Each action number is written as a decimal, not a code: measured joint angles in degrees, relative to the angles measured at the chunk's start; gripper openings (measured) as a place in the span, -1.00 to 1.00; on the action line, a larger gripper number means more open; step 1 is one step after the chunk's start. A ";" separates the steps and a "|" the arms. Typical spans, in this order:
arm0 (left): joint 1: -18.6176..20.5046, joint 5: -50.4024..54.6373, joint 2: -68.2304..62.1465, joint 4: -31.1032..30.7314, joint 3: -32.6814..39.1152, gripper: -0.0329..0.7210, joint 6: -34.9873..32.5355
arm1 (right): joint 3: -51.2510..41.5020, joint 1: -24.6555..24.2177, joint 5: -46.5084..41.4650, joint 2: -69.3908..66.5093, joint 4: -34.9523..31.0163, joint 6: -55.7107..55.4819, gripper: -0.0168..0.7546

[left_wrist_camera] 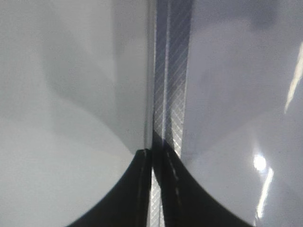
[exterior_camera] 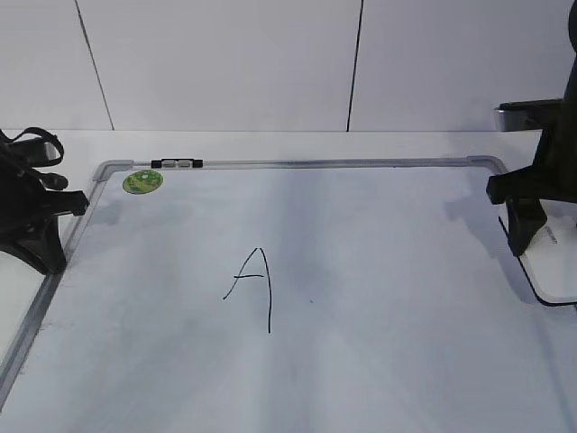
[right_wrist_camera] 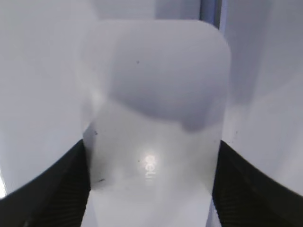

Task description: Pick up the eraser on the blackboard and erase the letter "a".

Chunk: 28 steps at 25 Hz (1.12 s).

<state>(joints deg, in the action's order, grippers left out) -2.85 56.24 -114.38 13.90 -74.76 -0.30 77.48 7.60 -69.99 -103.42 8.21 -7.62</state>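
**Currently: right gripper set around eraser at board's right edge**

The eraser [exterior_camera: 552, 263] lies flat on the blackboard [exterior_camera: 361, 271], at its right edge. The right gripper [right_wrist_camera: 151, 189] stands over it, fingers [right_wrist_camera: 57, 189] flanking both long sides, seemingly touching. The left gripper [left_wrist_camera: 156, 189] rests pinched together over the left frame rail. A capital "A" [exterior_camera: 254, 284] sits mid-board; the letter "a" is not visible.

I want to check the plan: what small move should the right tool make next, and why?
Probably close the right tool on the eraser. Its fingers stand on both sides of the eraser; whether they press it is unclear. On the blackboard I see only the capital A, no small a.
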 joint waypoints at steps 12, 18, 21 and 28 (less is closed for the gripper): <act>0.00 0.00 0.00 0.00 0.00 -0.81 0.00 | 0.00 0.00 0.56 0.00 0.37 0.00 0.44; 0.00 0.00 0.00 0.04 0.00 -0.81 0.00 | 0.00 0.00 3.25 -0.25 0.37 0.00 0.44; 0.00 0.00 0.00 0.04 0.00 -0.81 0.00 | 0.00 0.00 3.47 -1.22 0.37 0.00 0.44; 0.00 0.00 0.00 0.14 0.00 -0.81 0.00 | 0.00 0.00 3.97 -4.41 0.37 0.00 0.44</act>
<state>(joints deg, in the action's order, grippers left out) -2.85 56.24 -114.38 14.04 -74.76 -0.30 77.48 7.60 -66.02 -107.83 8.58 -7.62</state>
